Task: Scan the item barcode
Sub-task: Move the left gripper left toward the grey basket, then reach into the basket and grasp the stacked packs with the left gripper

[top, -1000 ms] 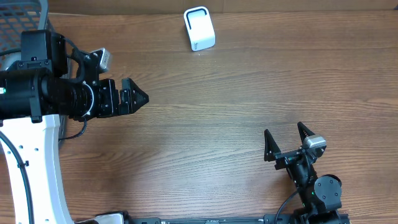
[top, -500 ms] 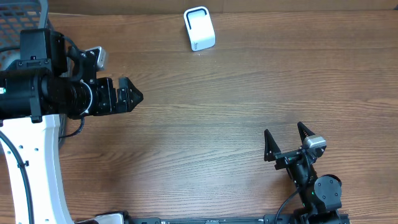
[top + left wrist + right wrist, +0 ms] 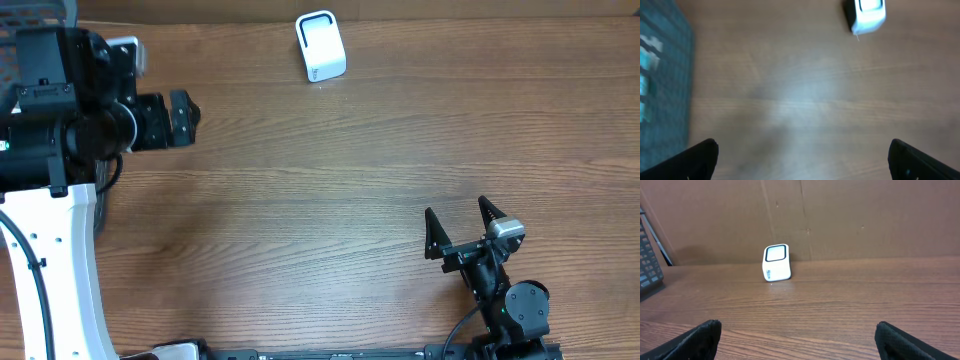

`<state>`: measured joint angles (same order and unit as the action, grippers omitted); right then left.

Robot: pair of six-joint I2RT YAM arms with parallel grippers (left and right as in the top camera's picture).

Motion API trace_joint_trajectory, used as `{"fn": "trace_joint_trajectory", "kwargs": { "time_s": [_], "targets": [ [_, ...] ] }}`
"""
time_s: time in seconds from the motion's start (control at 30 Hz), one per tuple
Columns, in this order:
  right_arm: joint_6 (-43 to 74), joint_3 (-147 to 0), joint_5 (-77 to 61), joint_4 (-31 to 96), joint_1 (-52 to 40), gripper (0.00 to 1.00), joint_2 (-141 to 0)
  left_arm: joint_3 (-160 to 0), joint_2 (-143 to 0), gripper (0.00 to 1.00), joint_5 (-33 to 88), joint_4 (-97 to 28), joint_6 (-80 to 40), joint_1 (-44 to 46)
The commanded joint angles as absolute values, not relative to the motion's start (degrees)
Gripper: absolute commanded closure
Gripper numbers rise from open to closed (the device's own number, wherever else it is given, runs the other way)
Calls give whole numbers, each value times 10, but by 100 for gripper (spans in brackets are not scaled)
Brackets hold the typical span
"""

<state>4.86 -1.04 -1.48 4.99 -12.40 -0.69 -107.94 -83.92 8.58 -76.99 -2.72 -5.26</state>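
Scanner [image 3: 866,15] blurry at left-wrist frame edge, basket [image 3: 667,100] likewise.

We see our left arm [image 3: 75,130] as a chunky black housing mounted on a smooth white link [image 3: 70,290], with a thin black cable [image 3: 40,270] running along the white part. Our right arm [image 3: 512,305] is slimmer and all black, carrying a small silver-grey block [image 3: 505,229] and two pointed black fingers [image 3: 432,233].

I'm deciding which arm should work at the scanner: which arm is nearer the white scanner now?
Left. The left arm ends to the left of the scanner, slightly toward the robot. The right arm is to its right and much farther back toward the robot.
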Motion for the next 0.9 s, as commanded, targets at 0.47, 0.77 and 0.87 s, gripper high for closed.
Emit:
{"fn": "trace_joint_trajectory", "kwargs": {
  "time_s": [0.47,0.77,0.87],
  "targets": [
    [49,-4,-16,47,-121,0,-2,-1089,-845,0,-32,-524,-4,-241],
    [49,-4,-16,47,-121,0,-2,-1089,-917,0,32,-548,29,-358],
    [49,-4,-16,47,-121,0,-2,-1089,-963,0,79,-570,36,-392]
  ]
}}
